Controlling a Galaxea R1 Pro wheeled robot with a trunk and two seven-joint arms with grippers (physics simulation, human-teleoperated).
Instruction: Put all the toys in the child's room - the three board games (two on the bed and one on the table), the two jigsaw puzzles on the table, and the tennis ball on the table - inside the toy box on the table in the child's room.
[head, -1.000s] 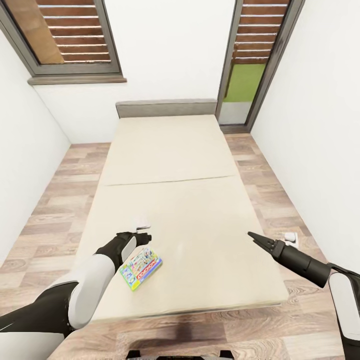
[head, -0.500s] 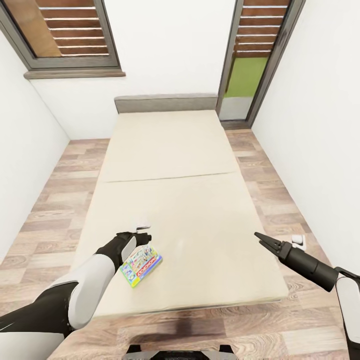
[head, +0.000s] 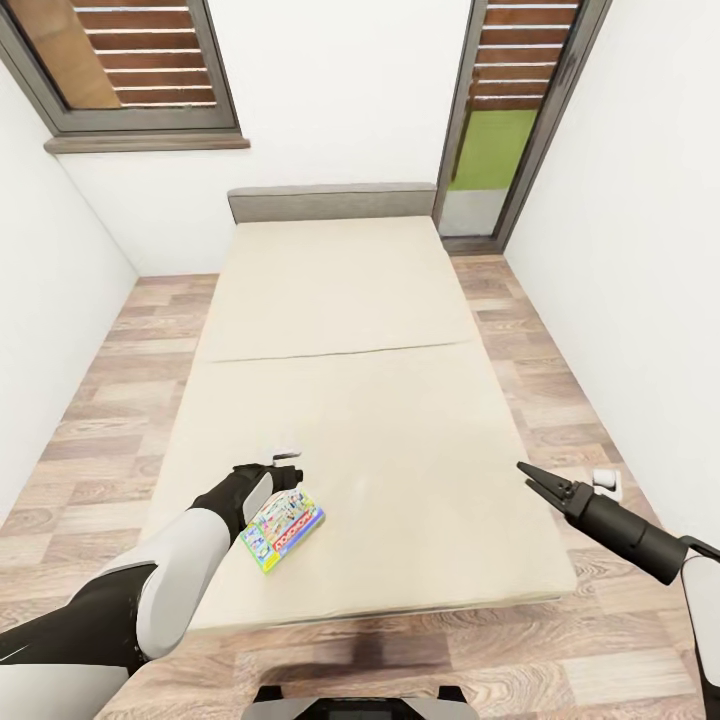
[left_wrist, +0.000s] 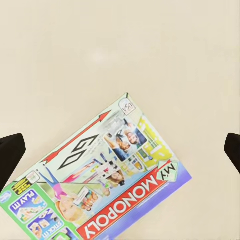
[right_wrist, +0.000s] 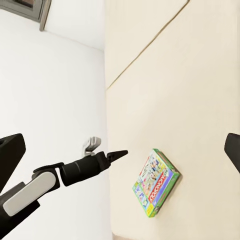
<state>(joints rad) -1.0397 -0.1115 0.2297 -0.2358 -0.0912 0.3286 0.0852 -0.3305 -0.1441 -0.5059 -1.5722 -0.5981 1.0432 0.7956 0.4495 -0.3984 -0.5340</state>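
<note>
A flat colourful board game (head: 283, 528) lettered "MONOPOLY" lies near the foot of the bed (head: 340, 400), on its plain beige mattress. My left gripper (head: 288, 468) hangs just above the box's far edge. In the left wrist view the box (left_wrist: 100, 185) lies below the left gripper (left_wrist: 120, 150), whose fingers stand wide apart, open and empty. My right gripper (head: 530, 473) hovers over the bed's right edge, well away from the box. In the right wrist view the right gripper (right_wrist: 125, 145) is open, and the box (right_wrist: 156, 182) and the left gripper (right_wrist: 119, 153) show beyond it.
White walls close in on both sides, with strips of wood-plank floor (head: 110, 400) along the bed. A grey headboard (head: 333, 204) stands at the far end under a shuttered window (head: 130, 60). A narrow glazed door (head: 500, 120) is at the back right. A small white object (head: 606, 480) shows beside my right gripper.
The whole view has shifted a little, so the camera moved. My right gripper has drifted slightly to the right. The left gripper and the board game have kept their places.
</note>
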